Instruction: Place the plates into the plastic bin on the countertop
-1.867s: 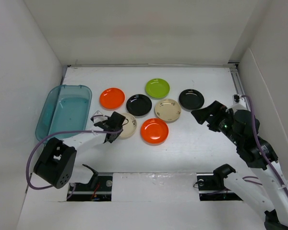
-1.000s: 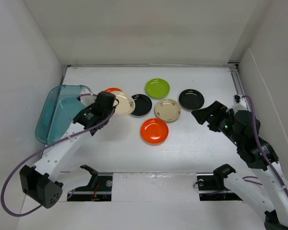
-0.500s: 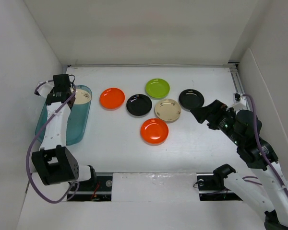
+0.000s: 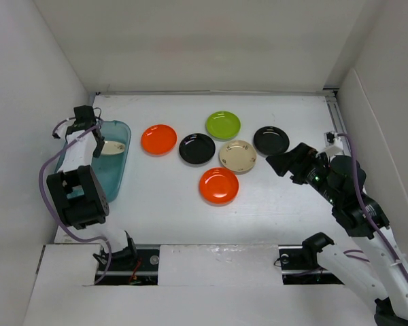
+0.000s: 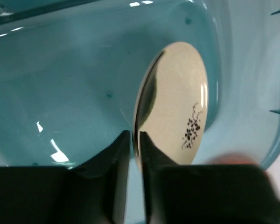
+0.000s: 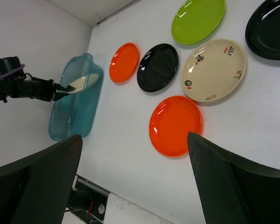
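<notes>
My left gripper (image 5: 135,140) is shut on the rim of a cream plate with dark blotches (image 5: 177,107), held on edge inside the teal plastic bin (image 5: 60,70). From above, this plate (image 4: 113,147) hangs tilted over the bin's (image 4: 115,173) far end. On the countertop (image 4: 163,204) lie an orange plate (image 4: 158,139), a black plate (image 4: 196,149), a green plate (image 4: 223,125), a cream plate (image 4: 237,156), another black plate (image 4: 271,140) and another orange plate (image 4: 219,185). My right gripper (image 4: 280,160) stands open, empty, above the table right of the near orange plate (image 6: 175,125).
White walls close in the countertop on the left, back and right. The bin stands against the left wall. The left arm's body and purple cable (image 4: 51,176) hang over the bin's near half.
The left arm has folded back over the bin, and the cream plate has been lifted over to the bin's far end. The right gripper has edged slightly left.
</notes>
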Tool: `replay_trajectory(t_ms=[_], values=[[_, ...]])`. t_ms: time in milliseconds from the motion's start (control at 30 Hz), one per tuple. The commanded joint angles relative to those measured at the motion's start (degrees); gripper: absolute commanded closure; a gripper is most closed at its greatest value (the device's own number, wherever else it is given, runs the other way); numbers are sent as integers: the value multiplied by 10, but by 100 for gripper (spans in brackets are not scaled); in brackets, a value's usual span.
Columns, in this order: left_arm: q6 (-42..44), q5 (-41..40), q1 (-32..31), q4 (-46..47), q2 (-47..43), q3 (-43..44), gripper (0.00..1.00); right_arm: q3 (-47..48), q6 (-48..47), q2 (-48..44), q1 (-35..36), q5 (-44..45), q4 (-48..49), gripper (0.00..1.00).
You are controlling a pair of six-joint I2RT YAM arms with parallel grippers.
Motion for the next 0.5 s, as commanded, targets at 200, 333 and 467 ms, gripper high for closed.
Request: replay_trajectory(t_ms=[200,333,467], values=[[18,19,-9,12,-27,32,35,2,-11,-8,-4,-44,48,0],[56,26,-36,35,-104,32,0,2,-11,-8,-4,-50,53,0],[119,149,-75,109,-196,0,0,14,-17,-3,-4,-45,46,0]])
